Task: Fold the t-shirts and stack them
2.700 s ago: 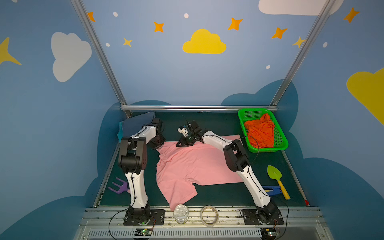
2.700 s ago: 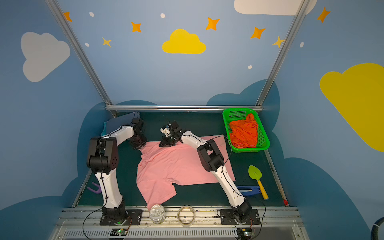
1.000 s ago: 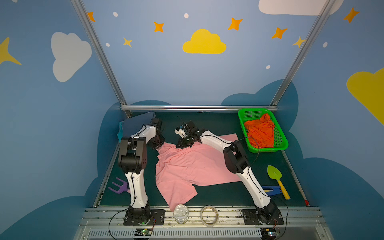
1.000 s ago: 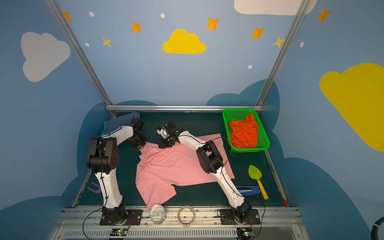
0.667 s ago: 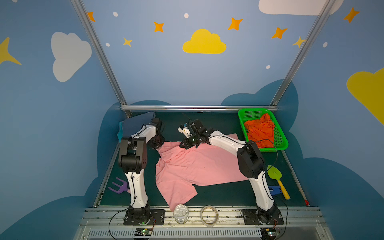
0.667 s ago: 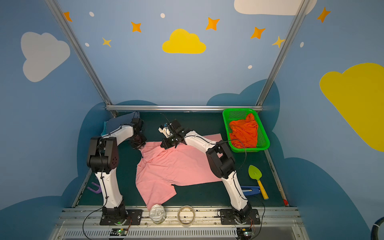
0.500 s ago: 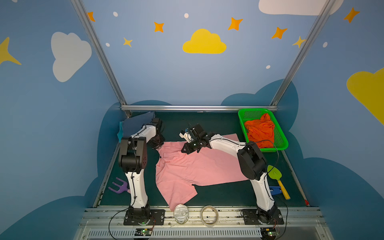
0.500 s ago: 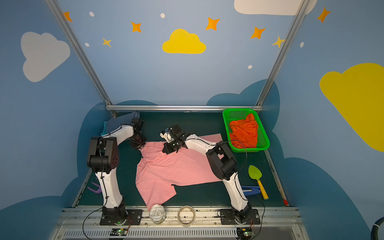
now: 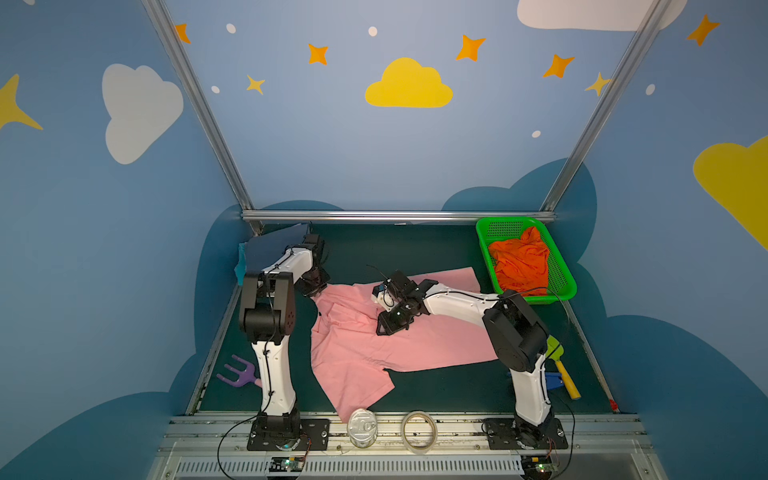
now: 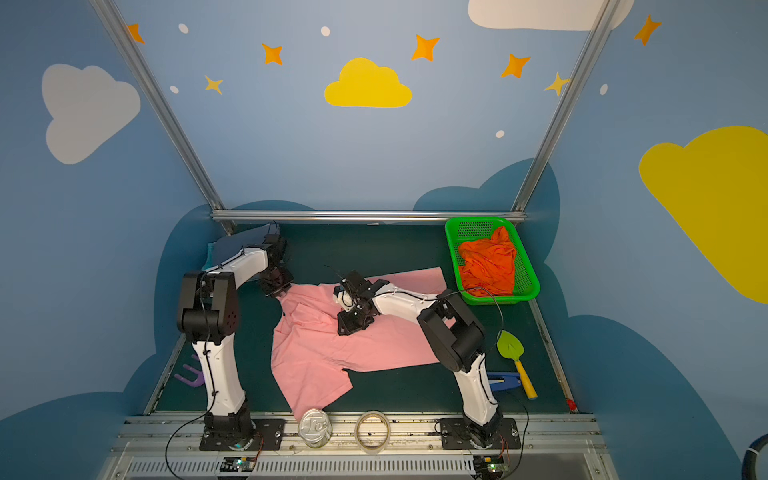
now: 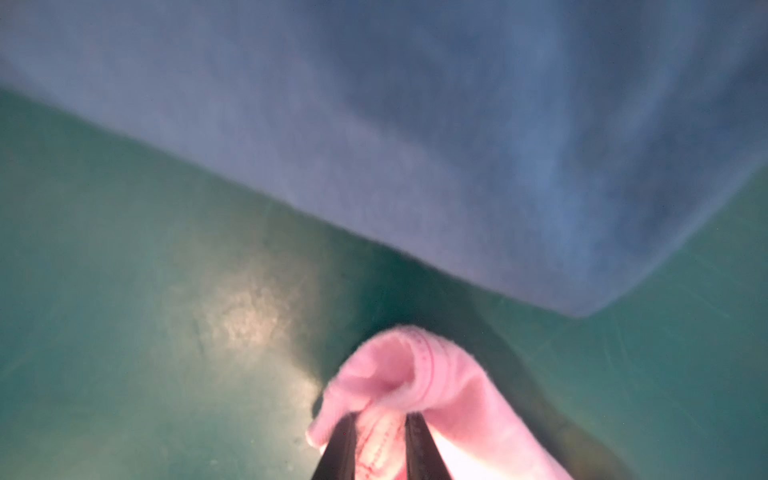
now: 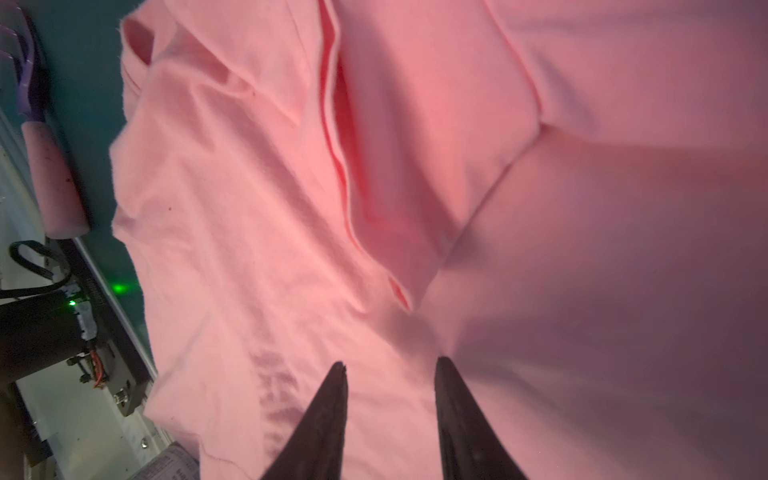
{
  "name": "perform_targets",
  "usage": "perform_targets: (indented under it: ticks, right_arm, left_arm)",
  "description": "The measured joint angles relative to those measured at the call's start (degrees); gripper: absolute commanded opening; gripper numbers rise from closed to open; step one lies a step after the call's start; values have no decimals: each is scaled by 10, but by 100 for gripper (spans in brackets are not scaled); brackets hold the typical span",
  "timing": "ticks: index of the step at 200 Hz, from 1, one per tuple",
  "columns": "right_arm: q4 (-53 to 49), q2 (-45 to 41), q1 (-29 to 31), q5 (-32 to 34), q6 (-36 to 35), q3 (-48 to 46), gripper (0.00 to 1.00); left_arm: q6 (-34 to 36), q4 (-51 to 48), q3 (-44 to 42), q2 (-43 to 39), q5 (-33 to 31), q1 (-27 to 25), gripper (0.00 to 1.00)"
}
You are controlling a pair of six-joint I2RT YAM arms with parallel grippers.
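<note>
Left gripper (image 11: 380, 419): jaws clamped on a bunched corner of the pink t-shirt (image 9: 374, 340), at the shirt's 11 o'clock. Right gripper (image 12: 390, 365): jaws apart, just above the same shirt's creased middle. Four t-shirts are counted: one pink, spread at table centre; one slate blue t-shirt (image 9: 274, 243) at 10 o'clock, over one teal t-shirt (image 9: 240, 266) showing only an edge; and one orange t-shirt (image 9: 517, 262) crumpled in the single green basket (image 9: 483, 249) at 2 o'clock. One can (image 9: 361, 428) and one tape ring (image 9: 419, 431) lie at 6 o'clock.

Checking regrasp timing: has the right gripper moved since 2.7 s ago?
Yes. The right gripper has come forward over the pink t-shirt, away from the rear aluminium bar.
</note>
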Motion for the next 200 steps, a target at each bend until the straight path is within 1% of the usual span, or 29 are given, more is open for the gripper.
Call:
perform_targets:
  ticks: [34, 52, 66, 85, 93, 103, 111, 123, 132, 147, 166, 187, 200]
  right_arm:
    - [-13, -61, -4, 44, -6, -21, 44]
    - [-13, -102, -17, 61, -11, -21, 44]
    - [-13, -125, -38, 75, -12, -17, 38]
    - [-14, -120, -76, 86, -6, 13, 18]
    - [-16, -110, -90, 85, -4, 30, 15]
    - [-24, -90, -105, 80, 2, 56, 16]
    - [-25, -71, -111, 73, 7, 79, 19]
    - [-27, -45, -107, 64, 9, 103, 22]
    - [-28, -28, -95, 55, 10, 120, 24]
    - [-35, 6, -66, 33, 10, 153, 24]
    - [-39, 52, -37, -5, 17, 198, 25]
    - [-41, 96, -22, -46, 32, 229, 28]
    - [-42, 112, -23, -61, 41, 230, 29]
  left_arm:
    - [1, -15, 8, 2, -12, 2, 22]
    - [1, -27, 6, -4, -21, -1, 24]
    - [-1, -39, -5, -27, -31, -9, 30]
    - [-5, -60, -25, -84, -45, -34, 33]
    - [-7, -67, -28, -110, -52, -52, 33]
    - [-9, -71, -29, -140, -61, -79, 34]
    - [-10, -72, -30, -159, -64, -98, 33]
    - [-12, -72, -32, -173, -64, -126, 30]
    - [-14, -71, -34, -171, -64, -136, 28]
    - [-16, -72, -35, -152, -64, -137, 27]
    - [-23, -65, -43, -106, -58, -131, 28]
    - [-28, -60, -60, -77, -45, -129, 37]
    - [-32, -60, -66, -73, -39, -132, 39]
